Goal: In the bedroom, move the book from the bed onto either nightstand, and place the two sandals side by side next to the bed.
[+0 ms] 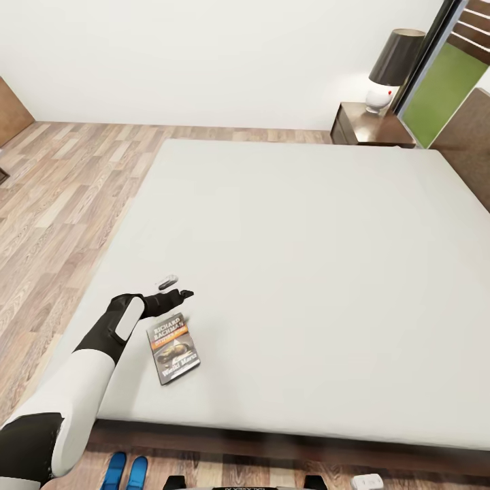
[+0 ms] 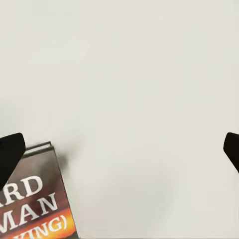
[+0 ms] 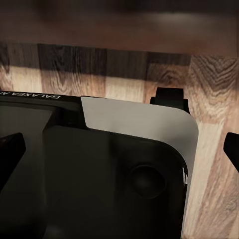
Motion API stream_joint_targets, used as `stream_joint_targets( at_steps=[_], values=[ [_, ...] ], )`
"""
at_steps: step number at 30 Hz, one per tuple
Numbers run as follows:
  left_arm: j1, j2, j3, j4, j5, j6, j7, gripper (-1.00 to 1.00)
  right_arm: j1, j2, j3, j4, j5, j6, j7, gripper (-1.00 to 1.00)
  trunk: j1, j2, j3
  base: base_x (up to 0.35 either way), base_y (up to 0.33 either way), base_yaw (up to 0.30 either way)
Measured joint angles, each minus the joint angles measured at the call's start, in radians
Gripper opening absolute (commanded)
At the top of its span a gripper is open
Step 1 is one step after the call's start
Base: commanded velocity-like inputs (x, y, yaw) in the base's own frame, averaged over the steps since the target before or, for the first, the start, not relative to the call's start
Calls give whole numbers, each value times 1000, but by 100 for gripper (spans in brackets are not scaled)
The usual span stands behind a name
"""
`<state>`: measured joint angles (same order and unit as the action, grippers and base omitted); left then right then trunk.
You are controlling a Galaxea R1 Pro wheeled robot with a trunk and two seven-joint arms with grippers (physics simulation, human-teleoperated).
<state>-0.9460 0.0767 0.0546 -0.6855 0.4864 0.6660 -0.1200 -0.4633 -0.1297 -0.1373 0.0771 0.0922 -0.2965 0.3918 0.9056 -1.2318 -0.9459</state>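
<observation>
Left gripper (image 1: 178, 295) hangs released over the mattress, black fingers spread wide with nothing between them. The thin paperback book with the black and orange cover and white block lettering (image 1: 173, 348) lies flat just behind and beside the fingertips, on the robot's side of them, near the bed's foot edge. In the left wrist view its top corner (image 2: 42, 199) sits next to one finger (image 2: 9, 154), off to the side of the gap, not centred in it. Book's long axis runs roughly from the robot toward the bed's far side, slightly skewed. My read: the gripper has to pull back toward the robot and line up over the book before closing.

Right gripper (image 3: 119, 152) points down at the robot's own dark base and wood-plank floor; fingers apart, empty. Left arm is clearly the nearer one.

Surface: plain pale grey-white mattress on the very large bed (image 1: 306, 238), flat, so the thin book may be hard to get under. Small dark reddish-brown nightstand (image 1: 371, 126) with a lamp stands well away beyond the far corner. Two bright blue flip-flop sandals (image 1: 126, 471) lie on the floor by the bed's foot.
</observation>
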Motion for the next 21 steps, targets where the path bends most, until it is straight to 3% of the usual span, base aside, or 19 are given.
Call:
stream_joint_targets(
  at_steps=[11,17,21],
  values=[
    [0,4,21,1,0,-3,0,100,0,0,0,0,0,0,0,100,0,0,0,10,0,0],
    [3,34,115,1,-1,-5,-1,100,0,0,0,0,0,0,0,100,0,0,0,0,0,0],
    [6,43,141,2,-2,-5,-2,100,0,0,0,0,0,0,0,100,0,0,0,0,0,0]
  ],
)
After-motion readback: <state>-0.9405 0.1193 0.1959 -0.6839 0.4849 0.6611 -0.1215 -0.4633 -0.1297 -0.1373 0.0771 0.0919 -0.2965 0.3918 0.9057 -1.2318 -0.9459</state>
